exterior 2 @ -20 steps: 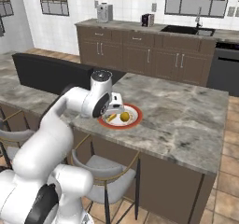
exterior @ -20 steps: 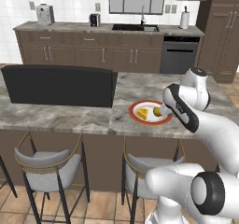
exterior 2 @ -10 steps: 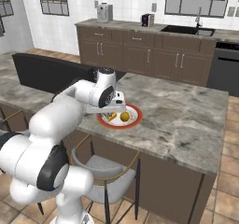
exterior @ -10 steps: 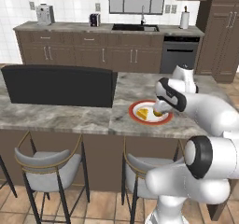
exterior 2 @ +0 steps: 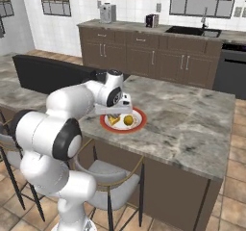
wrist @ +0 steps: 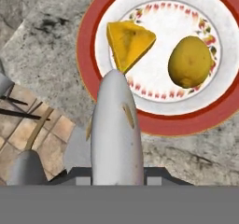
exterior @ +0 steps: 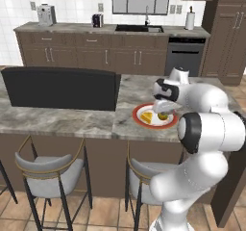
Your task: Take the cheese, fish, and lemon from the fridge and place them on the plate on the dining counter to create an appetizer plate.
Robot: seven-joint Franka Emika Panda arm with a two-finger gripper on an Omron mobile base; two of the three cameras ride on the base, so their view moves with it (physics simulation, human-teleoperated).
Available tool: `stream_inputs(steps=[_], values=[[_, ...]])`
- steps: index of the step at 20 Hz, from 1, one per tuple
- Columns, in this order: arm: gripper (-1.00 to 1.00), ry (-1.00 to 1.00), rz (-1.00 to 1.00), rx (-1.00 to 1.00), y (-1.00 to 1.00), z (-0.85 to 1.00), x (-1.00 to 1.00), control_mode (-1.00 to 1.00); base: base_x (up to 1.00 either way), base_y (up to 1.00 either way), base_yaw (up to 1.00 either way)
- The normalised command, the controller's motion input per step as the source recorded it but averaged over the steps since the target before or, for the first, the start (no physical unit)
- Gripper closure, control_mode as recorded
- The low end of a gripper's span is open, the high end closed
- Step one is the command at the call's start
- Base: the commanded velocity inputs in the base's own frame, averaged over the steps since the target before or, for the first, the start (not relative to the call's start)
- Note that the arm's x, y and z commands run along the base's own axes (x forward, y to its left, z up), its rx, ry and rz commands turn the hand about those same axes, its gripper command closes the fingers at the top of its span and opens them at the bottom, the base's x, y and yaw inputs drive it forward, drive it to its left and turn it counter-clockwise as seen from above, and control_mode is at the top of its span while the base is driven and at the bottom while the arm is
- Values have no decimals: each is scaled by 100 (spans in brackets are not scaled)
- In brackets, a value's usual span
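The counter [exterior: 72,121] is a long slab of grey marbled stone on a dark brown base, with a flat black rectangular inset [exterior: 60,88] standing along its far side. Two grey-cushioned stools [exterior: 45,170] with thin black frames tuck under its near edge. On the stone sits the plate [wrist: 88,55] — round, white in the middle, a wide red rim and a ring of small red-and-green marks inside it; its top and right edges run out of the hand view. The gripper [exterior 2: 114,112] hangs over the plate's near rim, clamped tight on the fish [wrist: 115,134], a smooth, silvery-tan, tapering body (its tail end is hidden at the bottom of the hand view, and the fingers themselves cannot be made out). On the plate lie the cheese [wrist: 128,42], a yellow-orange triangular wedge, and just beside it, apart, the lemon [wrist: 190,62] — a round, faintly dimpled yellow-orange ball.
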Motion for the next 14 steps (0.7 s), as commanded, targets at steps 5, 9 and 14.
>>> stream_inputs(steps=[5,9,14], values=[[100,-12,0,0,0,-48,45,-100,0,0,0],[100,-9,0,0,0,-14,32,-100,0,0,0],[100,-1,0,0,0,-3,37,-100,0,0,0]])
